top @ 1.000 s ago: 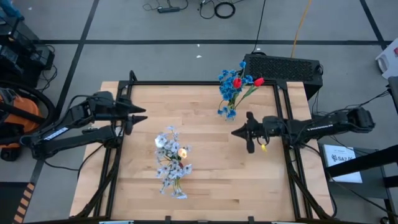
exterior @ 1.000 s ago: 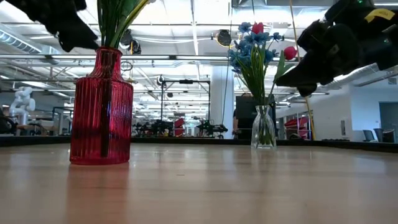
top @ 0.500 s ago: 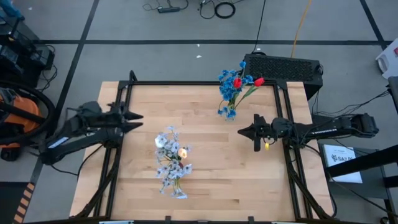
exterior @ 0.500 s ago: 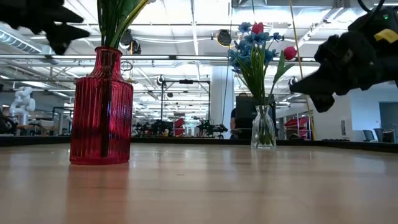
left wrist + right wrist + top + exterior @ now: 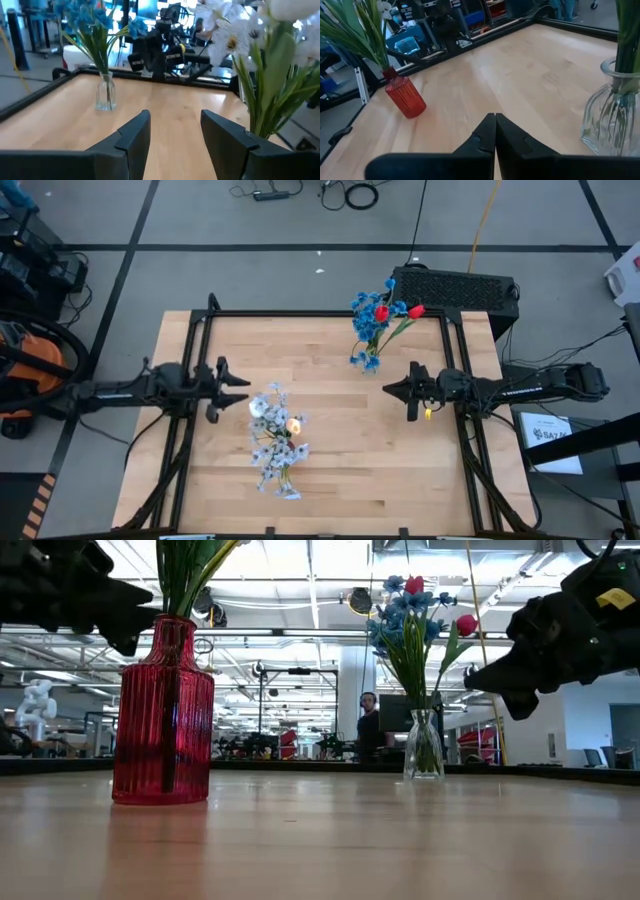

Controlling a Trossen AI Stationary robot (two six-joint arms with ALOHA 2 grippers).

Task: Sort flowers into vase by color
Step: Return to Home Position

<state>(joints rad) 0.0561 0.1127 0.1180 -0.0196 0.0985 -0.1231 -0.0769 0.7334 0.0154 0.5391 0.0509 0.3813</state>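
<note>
Left gripper [image 5: 241,389], jaws spread and empty, hangs just beside the white flowers [image 5: 272,412]; a careless swing could topple the red vase [image 5: 163,715]. Right gripper [image 5: 388,390], clenched empty, sits apart

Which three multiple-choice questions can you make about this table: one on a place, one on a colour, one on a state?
1. Which vase stands nearer the left gripper? A the red vase; B the transparent vase; C both equally.
2. What colours are the flowers in the transparent vase? A white only; B blue and red; C yellow and pink.
3. How is the right gripper? A open wide; B shut on a stem; C shut, empty.
Answers: 1 A, the high view shows its white flowers beside that gripper; 2 B, both show in the low view; 3 C, its fingers meet, nothing between.
</note>
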